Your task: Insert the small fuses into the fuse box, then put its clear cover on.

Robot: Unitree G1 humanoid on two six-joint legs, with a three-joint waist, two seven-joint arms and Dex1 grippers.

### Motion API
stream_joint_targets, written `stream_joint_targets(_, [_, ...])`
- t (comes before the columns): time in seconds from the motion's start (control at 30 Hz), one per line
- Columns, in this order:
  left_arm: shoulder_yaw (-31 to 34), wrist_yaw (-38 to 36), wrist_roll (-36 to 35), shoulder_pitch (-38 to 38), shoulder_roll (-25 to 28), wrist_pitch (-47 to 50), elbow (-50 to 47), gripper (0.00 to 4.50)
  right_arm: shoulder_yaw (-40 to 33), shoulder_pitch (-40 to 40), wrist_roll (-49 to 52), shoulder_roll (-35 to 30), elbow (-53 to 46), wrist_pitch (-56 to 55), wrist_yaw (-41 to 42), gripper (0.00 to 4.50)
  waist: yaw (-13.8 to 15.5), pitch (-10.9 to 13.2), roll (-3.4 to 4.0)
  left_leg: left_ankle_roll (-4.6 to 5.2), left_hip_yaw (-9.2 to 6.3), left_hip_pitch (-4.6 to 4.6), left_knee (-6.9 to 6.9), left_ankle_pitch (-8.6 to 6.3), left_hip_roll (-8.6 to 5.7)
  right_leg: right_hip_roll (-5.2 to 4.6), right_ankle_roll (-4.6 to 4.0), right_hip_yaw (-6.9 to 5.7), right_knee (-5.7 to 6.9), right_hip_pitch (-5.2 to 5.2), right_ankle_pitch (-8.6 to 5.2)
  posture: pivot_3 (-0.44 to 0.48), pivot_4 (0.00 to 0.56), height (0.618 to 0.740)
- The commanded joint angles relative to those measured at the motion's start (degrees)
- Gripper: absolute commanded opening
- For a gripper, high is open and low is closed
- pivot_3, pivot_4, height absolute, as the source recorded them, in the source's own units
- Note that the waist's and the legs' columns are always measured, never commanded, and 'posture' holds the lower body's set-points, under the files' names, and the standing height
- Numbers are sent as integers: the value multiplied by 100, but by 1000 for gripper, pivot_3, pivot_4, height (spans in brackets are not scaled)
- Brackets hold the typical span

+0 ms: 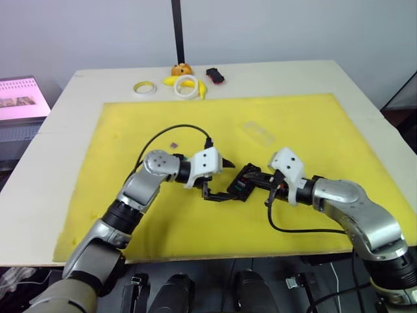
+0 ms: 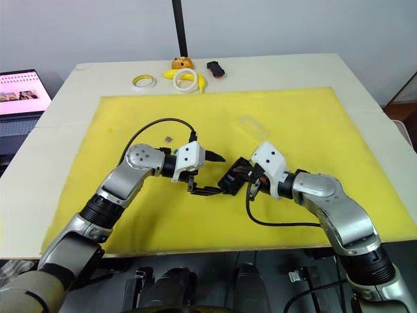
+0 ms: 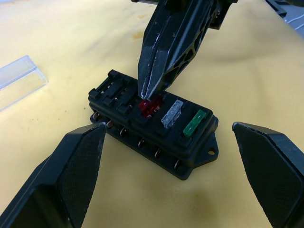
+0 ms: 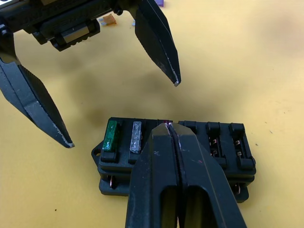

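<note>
A lab: yellow mat (image 1: 313,124) on a white table (image 1: 52,156), laptop (image 1: 23,98) beside.

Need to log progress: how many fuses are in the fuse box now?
3: green fuse at the end of the fuse box, grey fuse next, red fuse third, pinched by the right end effector.

My black fuse box (image 3: 154,126) holds a green fuse (image 3: 194,123), a grey fuse (image 3: 172,113) and a red fuse (image 3: 147,106). It sits on my yellow mat (image 1: 313,124); at the frame's top lie white tape rings (image 1: 186,85).
</note>
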Motion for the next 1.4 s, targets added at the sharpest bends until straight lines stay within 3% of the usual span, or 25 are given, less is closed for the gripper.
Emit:
stream_joint_targets(0.03, [73, -16, -15, -148, 1, -47, -95, 4500, 239, 78, -77, -25, 161, 223, 81, 22, 1, 0, 0, 0, 0, 0, 0, 0, 0, 0, 0, 0, 0, 0, 0, 0, 150, 740])
stream_joint_targets(1.1, [55, -78, -22, -128, 0, -102, -49, 4500, 199, 20, -42, -102, -121, 380, 218, 22, 6, 0, 0, 0, 0, -1, 0, 0, 0, 0, 0, 0, 0, -1, 0, 0, 150, 740])
stream_joint_targets(1.4, [158, -167, -160, -45, 54, -31, -159, 4500, -585, -73, 483, 65, -446, 363, 134, 22, 10, 0, 0, 0, 0, -3, 0, 0, -1, -1, 0, 0, 0, -3, 0, 0, 150, 740])
